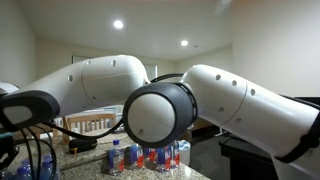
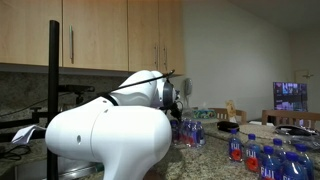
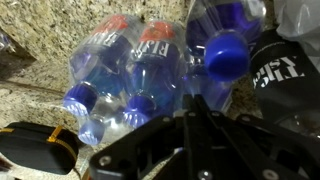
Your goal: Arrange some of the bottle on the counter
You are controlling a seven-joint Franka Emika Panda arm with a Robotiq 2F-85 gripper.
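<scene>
Speckled granite counter (image 3: 20, 95) carries the bottles (image 3: 140, 65), clustered close together just ahead of the gripper (image 3: 190, 135). They are clear plastic with blue caps and red-and-blue labels. They look smooth, thin-walled and easily dented, so I would grasp one across its middle. The jaws are shut.

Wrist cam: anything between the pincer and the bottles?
Nothing visible. The pincer is right at the bottles, which are clustered on the counter. A black-and-yellow object lies off to one side, out of the line.
</scene>
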